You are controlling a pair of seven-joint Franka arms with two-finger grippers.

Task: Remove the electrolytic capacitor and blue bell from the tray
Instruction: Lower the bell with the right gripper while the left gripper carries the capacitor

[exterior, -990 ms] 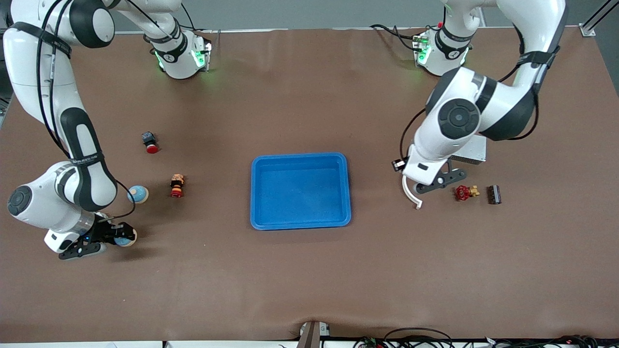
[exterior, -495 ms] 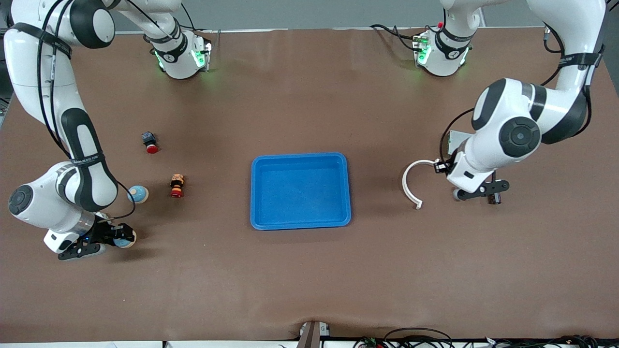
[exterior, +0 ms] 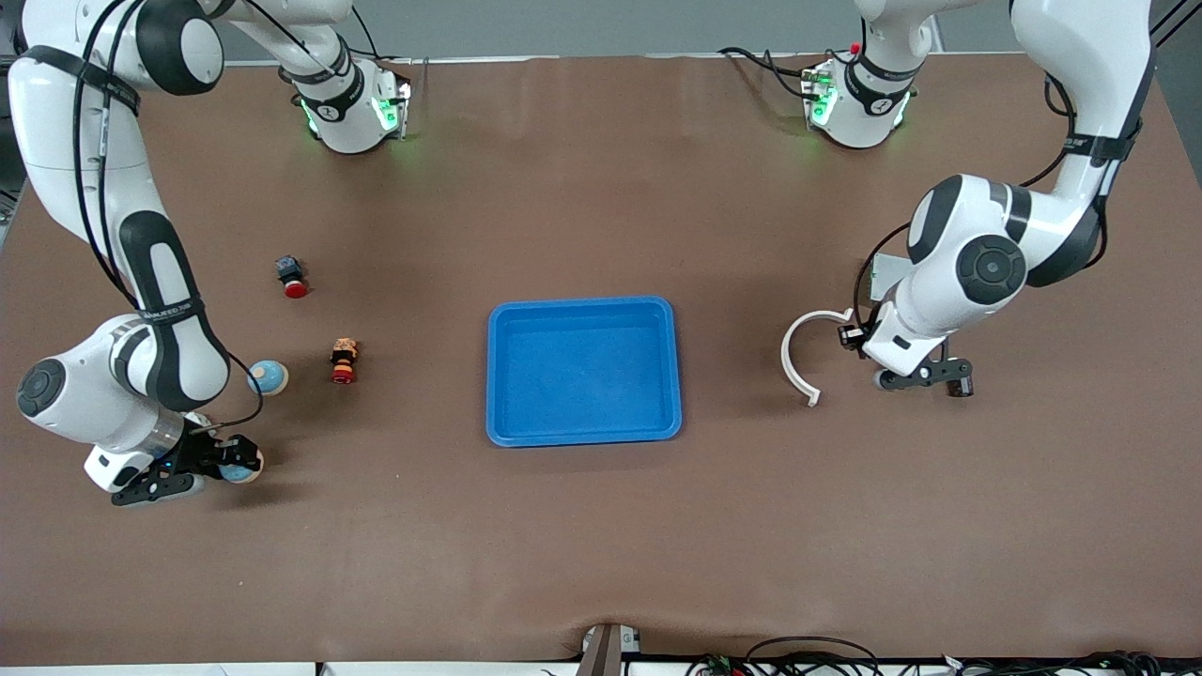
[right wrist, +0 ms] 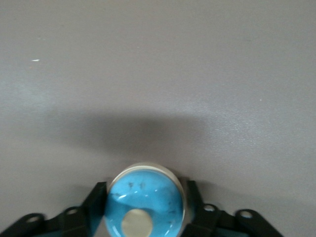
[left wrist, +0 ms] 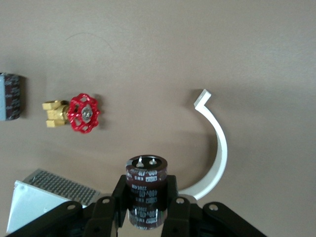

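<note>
Our left gripper [left wrist: 146, 210] is clamped on the electrolytic capacitor [left wrist: 146, 190], raised over the table at the left arm's end, beside a white curved strip [left wrist: 213, 148] and a red valve [left wrist: 83, 113]. Our right gripper [right wrist: 143, 217] flanks the blue bell [right wrist: 144, 200] at the right arm's end; we cannot tell whether its fingers still pinch or have let go. The tray [exterior: 583, 370] sits bare mid-table, so we judge both parts are out and only setting them down remains.
</note>
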